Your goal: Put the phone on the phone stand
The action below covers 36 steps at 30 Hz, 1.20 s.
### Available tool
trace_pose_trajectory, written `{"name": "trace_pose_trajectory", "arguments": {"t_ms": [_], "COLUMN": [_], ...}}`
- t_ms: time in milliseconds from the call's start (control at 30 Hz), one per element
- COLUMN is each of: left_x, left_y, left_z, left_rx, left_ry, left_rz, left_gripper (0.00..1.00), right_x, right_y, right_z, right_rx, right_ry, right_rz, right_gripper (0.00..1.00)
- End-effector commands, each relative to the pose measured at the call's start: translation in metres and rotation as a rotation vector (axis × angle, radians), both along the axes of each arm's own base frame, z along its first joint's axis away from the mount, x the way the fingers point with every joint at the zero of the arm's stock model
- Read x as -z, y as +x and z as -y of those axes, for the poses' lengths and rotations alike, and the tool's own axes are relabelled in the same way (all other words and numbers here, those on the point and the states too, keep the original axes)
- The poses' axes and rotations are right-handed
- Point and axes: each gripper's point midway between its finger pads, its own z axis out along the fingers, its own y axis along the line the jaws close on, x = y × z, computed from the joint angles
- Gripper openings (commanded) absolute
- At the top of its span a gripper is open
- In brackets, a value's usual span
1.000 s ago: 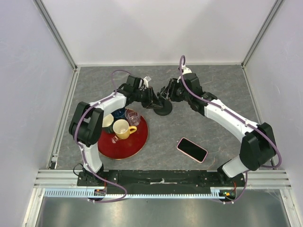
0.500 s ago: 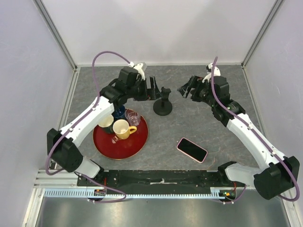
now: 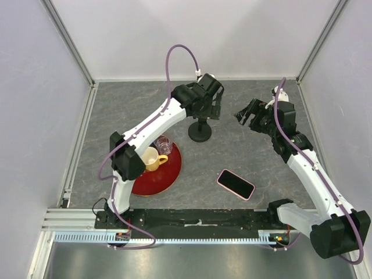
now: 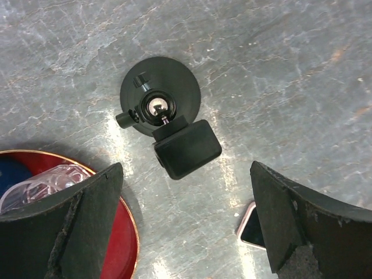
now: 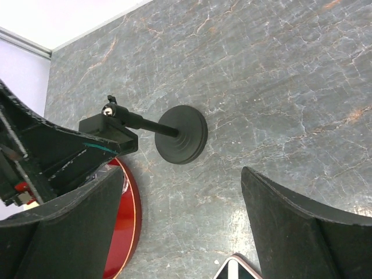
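The phone (image 3: 236,183), black screen with a pink rim, lies flat on the grey table at the front right; one corner shows in the left wrist view (image 4: 250,229) and in the right wrist view (image 5: 235,268). The black phone stand (image 3: 200,133) is upright at mid-table, with nothing on its clamp head (image 4: 187,149). My left gripper (image 3: 209,110) hangs open straight above the stand (image 4: 160,96), apart from it. My right gripper (image 3: 245,113) is open to the right of the stand (image 5: 183,135), with nothing between its fingers.
A red round tray (image 3: 160,177) sits left of the stand with a yellow mug (image 3: 150,158) and a clear glass (image 3: 164,143) on it. White walls and metal rails enclose the table.
Both grippers have opened and let go of the stand. The left one rose above it and the right one drew back to the right. The phone has not moved.
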Motion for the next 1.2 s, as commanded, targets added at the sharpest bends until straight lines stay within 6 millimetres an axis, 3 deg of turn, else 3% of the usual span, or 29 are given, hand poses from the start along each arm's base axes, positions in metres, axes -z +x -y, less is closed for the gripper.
{"name": "trace_pose_trajectory", "arguments": {"t_ms": [0,433,767,967,1167], "left_x": [-0.009,0.008,0.013,0.01,0.011], "left_y": [0.003,0.017,0.019,0.021,0.019], "left_z": [-0.015,-0.014,0.008,0.005,0.003], "left_rx": [-0.055,-0.137,-0.122,-0.148,-0.149], "left_ry": [0.126,0.169,0.102,0.101,0.104], "left_rz": [0.052,0.05,0.036,0.05,0.05], "left_gripper": [0.96,0.88,0.8,0.65,0.43], "right_x": [0.001,0.008,0.019,0.017,0.019], "right_y": [-0.003,-0.004,-0.004,-0.004,-0.003], "right_z": [0.005,0.01,0.011,0.011,0.008], "right_rx": [-0.002,-0.002,-0.008,-0.009,-0.017], "right_ry": [0.013,0.011,-0.001,0.002,0.012], "right_rz": [0.0,-0.012,-0.035,-0.029,-0.037], "right_gripper": [0.89,0.89,0.89,0.89,0.89]}}
